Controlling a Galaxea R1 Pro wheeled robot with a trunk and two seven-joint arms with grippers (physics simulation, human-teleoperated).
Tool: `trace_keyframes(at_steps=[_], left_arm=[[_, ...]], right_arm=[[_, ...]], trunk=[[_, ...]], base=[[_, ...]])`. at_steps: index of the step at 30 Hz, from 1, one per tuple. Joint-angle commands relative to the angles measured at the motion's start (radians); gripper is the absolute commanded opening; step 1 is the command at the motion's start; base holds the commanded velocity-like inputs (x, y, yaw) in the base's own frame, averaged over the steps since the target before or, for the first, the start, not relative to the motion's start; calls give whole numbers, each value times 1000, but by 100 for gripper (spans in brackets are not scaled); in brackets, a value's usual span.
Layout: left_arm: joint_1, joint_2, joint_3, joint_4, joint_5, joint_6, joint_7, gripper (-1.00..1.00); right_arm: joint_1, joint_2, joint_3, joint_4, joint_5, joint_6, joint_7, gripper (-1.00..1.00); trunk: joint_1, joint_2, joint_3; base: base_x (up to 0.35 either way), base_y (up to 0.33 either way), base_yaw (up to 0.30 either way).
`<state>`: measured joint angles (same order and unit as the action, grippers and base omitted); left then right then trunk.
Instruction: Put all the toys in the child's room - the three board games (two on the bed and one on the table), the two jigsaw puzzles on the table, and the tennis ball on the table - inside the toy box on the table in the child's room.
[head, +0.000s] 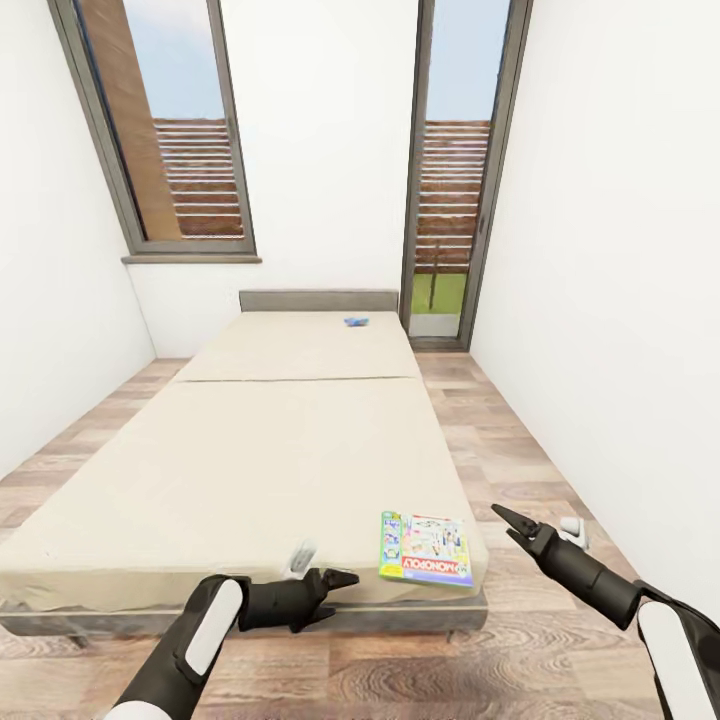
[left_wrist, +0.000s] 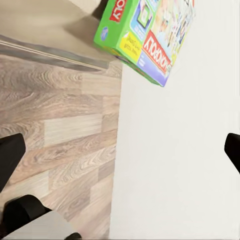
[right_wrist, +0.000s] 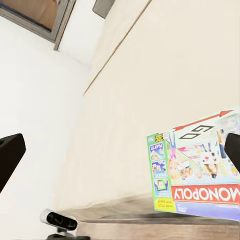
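Flat green-and-white Monopoly board game box (head: 426, 548) lay between our claws, red banner edge facing us, long axis crosswise, left claw (head: 340, 580) and right claw (head: 510, 524) both released, empty.

Monopoly box (left_wrist: 150, 35) on bed (left_wrist: 50, 20) corner, wood floor (left_wrist: 60, 135) beside.

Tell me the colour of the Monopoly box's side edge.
Bright green, on the Monopoly box; clearest in the left wrist view.
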<state>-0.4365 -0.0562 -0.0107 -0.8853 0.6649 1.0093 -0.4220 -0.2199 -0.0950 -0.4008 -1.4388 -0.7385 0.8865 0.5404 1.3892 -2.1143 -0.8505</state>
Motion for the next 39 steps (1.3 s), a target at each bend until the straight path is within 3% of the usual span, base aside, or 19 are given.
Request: trace_keyframes(at_steps=[1,4,8,16,23,27,39], left_arm=[[-1,-9,-1,3,-16,-1,1,100],[-1,-30,-8,10,-54,-39,22,100],[-1,-39,-13,14,-69,-65,28,100],[-1,-51,-18,15,-74,-72,24,100],[-1,-53,-78,15,-74,-78,23,100],[-1,-53,-90,15,-74,-80,24,100],[-1,-51,-98,9,-76,-79,24,100]], right_arm=[[-1,0,-3,0,-1,8,3,100],[-1,1,-6,-1,-4,10,-1,100],[-2,3,-6,2,-1,8,-5,100],[-3,5,-5,6,6,4,-7,100],[-4,10,-1,7,8,-1,-8,100],[-4,11,-1,8,8,-1,-8,100],[-4,7,-1,8,7,-1,-8,100]], trunk=[[4,-8,-4],[15,-29,-14],[31,-57,-26],[31,-57,-26],[31,-57,-26],[31,-57,-26],[31,-57,-26]], base=[[0,0,0],[0,0,0],[0,0,0],[0,0,0],[0,-44,0],[0,-198,0],[0,-119,0]])
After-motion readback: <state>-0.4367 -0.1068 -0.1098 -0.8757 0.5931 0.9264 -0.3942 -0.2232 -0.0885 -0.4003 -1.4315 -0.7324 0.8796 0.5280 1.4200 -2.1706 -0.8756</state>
